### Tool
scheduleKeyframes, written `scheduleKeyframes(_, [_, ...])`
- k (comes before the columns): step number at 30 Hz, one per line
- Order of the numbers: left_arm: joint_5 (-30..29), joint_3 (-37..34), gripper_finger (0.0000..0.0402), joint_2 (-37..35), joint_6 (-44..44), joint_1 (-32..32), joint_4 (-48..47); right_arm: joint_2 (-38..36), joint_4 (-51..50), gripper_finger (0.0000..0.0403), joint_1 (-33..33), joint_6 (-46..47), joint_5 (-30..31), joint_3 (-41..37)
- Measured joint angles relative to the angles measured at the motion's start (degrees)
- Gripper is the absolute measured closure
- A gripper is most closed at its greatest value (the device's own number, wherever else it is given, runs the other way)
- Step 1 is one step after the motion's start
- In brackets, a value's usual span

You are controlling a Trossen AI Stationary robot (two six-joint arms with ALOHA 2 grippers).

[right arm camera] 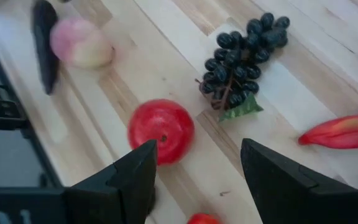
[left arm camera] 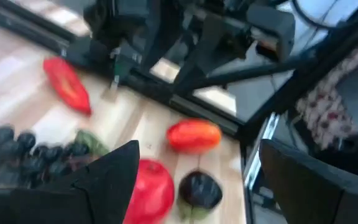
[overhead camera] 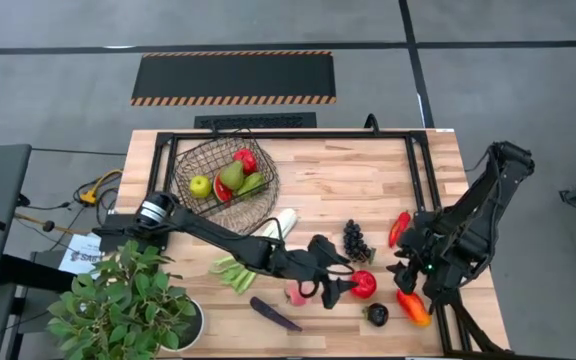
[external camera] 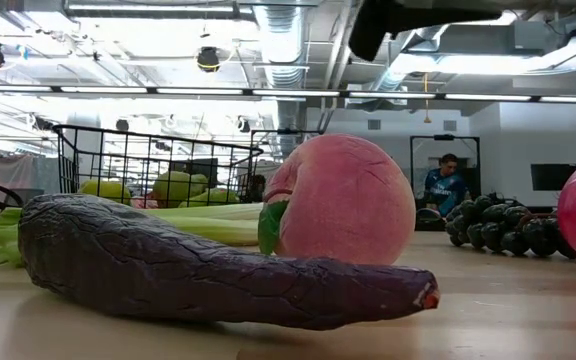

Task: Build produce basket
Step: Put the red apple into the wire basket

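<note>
The dark wire basket (overhead camera: 226, 170) stands near the table's far left and holds a green pear, a green apple and red fruit. On the near half lie a red apple (overhead camera: 364, 284), a peach (overhead camera: 296, 293), a long purple aubergine (overhead camera: 273, 313), dark grapes (overhead camera: 357, 240), a red chilli (overhead camera: 399, 228), an orange pepper (overhead camera: 413, 308), a small dark round vegetable (overhead camera: 377, 314) and green-white stalks (overhead camera: 238, 265). My left gripper (overhead camera: 330, 285) hangs open above the table, just left of the apple (left arm camera: 151, 190). My right gripper (right arm camera: 197, 180) is open above the table's right side, looking down on the apple (right arm camera: 161, 130).
A leafy potted plant (overhead camera: 123, 305) stands at the near left corner. A black frame rail (overhead camera: 288, 135) runs along the far edge and down the right side. Bare wood lies between basket and grapes. A person (external camera: 448, 185) sits in the room beyond the table.
</note>
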Motion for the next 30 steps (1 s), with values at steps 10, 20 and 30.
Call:
scheduleKeyframes(10, [2.54, 5.19, 0.0094, -1.56, -0.83, -0.23, -11.31, 13.41, 0.17, 0.0148, 1.28, -0.04, -5.84, 0.00])
scheduleKeyframes(20, [6.61, 5.25, 0.0096, -1.61, -7.57, -0.51, -14.97, 21.72, 2.38, 0.0148, 1.21, -0.15, -10.37, 0.00])
scheduleKeyframes(30, [6.53, 5.25, 0.0096, -1.61, -6.55, -0.51, -17.46, 21.69, 5.97, 0.0148, -0.02, -0.75, -6.09, 0.00])
